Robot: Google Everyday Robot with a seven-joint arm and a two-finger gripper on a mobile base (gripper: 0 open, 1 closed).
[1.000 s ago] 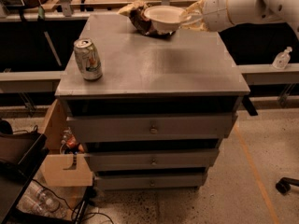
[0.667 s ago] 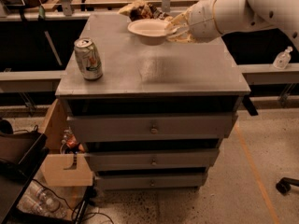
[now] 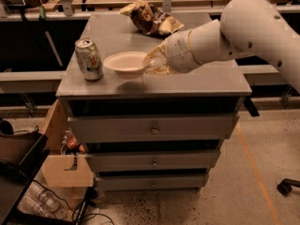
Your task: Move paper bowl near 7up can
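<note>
The paper bowl is light, thin and shallow, so it weighs next to nothing but flexes easily. A hard squeeze could crease its wide flat rim, and a quick swing could tip it. That rim is the only sensible place to take hold, and the hand has it there, pinching the edge at the bowl's 3 o'clock side with the white arm reaching in from the right. The bowl hangs roughly level, seemingly just above the worktop, with a faint shadow under it. It sits at 3 o'clock of the 7up can, just beside it but apart. The can looks light too and would topple if nudged, so the bowl should be set down gently.

A second ago the bowl was at the far edge of the worktop, against the snack bag at 12 o'clock. Since then it has travelled toward 7 o'clock, to the front edge next to the can. The can and the bag have stayed where they were
</note>
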